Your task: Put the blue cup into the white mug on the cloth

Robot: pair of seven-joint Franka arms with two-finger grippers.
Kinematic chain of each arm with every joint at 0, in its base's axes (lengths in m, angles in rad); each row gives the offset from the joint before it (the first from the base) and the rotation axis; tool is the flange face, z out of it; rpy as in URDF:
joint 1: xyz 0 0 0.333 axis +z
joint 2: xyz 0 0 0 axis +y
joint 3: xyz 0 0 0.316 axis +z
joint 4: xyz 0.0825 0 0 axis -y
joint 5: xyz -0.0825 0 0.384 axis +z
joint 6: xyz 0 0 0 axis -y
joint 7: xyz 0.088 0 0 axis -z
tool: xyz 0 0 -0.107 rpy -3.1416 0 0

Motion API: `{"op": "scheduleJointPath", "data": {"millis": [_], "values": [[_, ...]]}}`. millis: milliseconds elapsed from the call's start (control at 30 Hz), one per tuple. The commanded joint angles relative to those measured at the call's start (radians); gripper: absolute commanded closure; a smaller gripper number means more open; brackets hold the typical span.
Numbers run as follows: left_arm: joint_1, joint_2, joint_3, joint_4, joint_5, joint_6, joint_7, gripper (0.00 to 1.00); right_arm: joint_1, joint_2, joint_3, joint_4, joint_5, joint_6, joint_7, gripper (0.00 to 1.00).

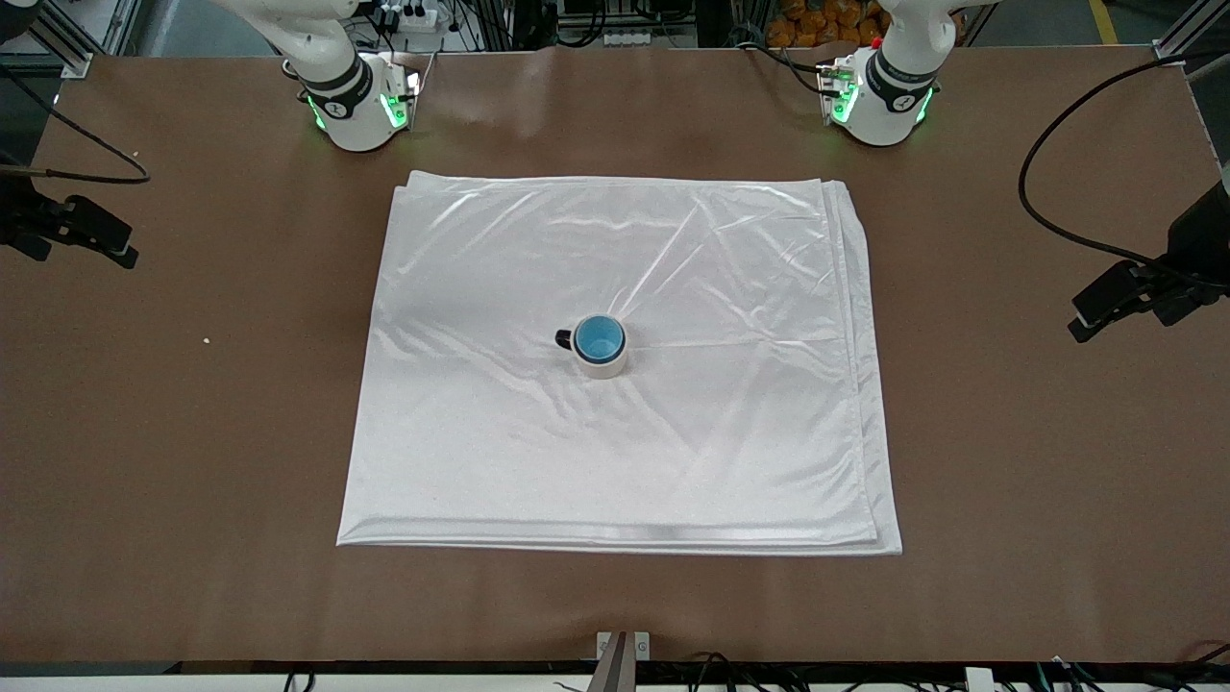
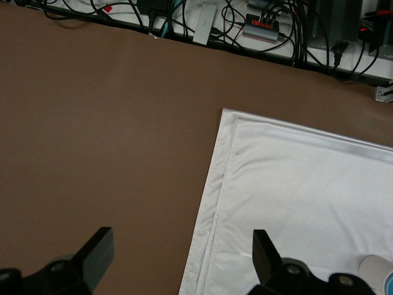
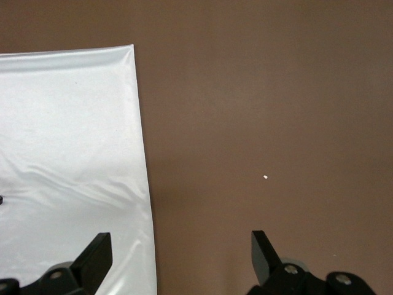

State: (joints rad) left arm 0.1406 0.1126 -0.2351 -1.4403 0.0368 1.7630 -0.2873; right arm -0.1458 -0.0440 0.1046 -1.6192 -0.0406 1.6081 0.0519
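The blue cup [image 1: 599,337] sits inside the white mug [image 1: 605,364], bright blue inside showing. The mug stands upright near the middle of the cloth [image 1: 673,452], black handle [image 1: 563,338] toward the right arm's end. Both grippers show in the front view. In the left wrist view my left gripper [image 2: 181,252] is open and empty over the edge of the cloth [image 2: 295,184] and bare table; the mug's rim [image 2: 376,268] shows at the frame's corner. In the right wrist view my right gripper [image 3: 181,255] is open and empty over the edge of the cloth [image 3: 67,141].
The brown table [image 1: 1009,461] surrounds the cloth. My black grippers hang at both ends [image 1: 72,231] [image 1: 1143,288], with a black cable [image 1: 1047,202] at the left arm's end. A small white crumb [image 1: 206,339] lies on the table. Cables and boxes [image 2: 258,21] line the table's edge.
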Motion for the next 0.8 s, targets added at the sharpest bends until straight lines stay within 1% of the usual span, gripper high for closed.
{"op": "scheduleJointPath", "data": {"millis": [0,133,233,500,633,767], "values": [[0.001,-0.024,0.003,-0.011,-0.017,-0.014,0.030,0.00,-0.001,0.015,0.003,0.030,0.002,-0.019,0.020,0.00],[0.000,-0.040,0.005,-0.015,-0.014,-0.020,0.031,0.00,-0.001,0.015,0.003,0.024,0.004,-0.028,0.022,0.00],[0.000,-0.041,0.005,-0.015,-0.014,-0.045,0.033,0.00,0.000,0.015,0.003,0.025,0.007,-0.069,0.025,0.00],[-0.001,-0.036,0.011,-0.012,-0.009,-0.050,0.048,0.00,0.002,0.013,0.003,0.028,0.013,-0.079,0.026,0.00],[-0.001,-0.034,0.011,-0.012,0.012,-0.050,0.115,0.00,0.002,0.033,0.004,0.065,0.015,-0.080,0.019,0.00],[-0.003,-0.034,0.011,-0.014,0.006,-0.050,0.117,0.00,0.015,0.053,0.003,0.099,0.015,-0.099,0.019,0.00]]}}
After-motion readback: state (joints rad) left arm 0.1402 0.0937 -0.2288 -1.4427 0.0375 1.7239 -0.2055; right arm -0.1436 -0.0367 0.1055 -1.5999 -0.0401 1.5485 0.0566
